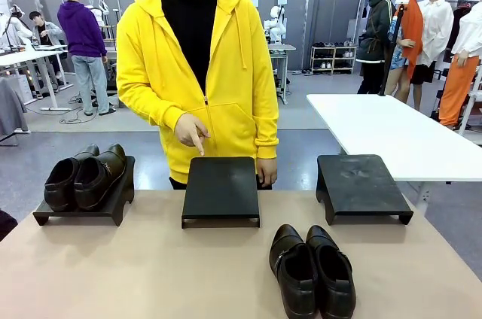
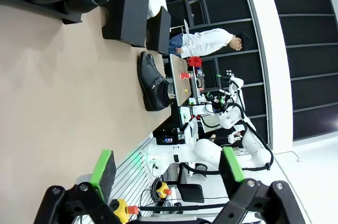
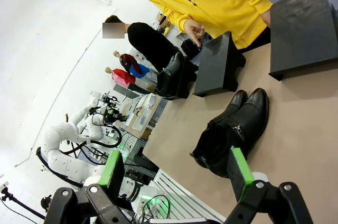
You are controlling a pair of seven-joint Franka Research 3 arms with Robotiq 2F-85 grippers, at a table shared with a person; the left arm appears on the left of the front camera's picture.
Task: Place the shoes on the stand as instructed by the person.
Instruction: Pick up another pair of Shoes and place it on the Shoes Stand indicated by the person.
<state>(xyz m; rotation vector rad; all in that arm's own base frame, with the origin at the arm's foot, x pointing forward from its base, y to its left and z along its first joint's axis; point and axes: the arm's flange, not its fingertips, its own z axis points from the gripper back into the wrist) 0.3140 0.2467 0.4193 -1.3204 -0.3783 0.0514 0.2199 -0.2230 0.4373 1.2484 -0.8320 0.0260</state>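
A black buckled pair of shoes lies on the tan table near the front, right of centre; it also lies ahead of my left gripper as the black pair and just beyond my right gripper as the black pair. A dark brown-black pair rests on the left stand. The person in the yellow hoodie points a finger down at the bare middle stand. The right stand holds nothing. Both grippers stand open, fingers apart, holding nothing.
A white table stands behind at the right. Other people stand far back in the room. The tan table has bare surface at its front left.
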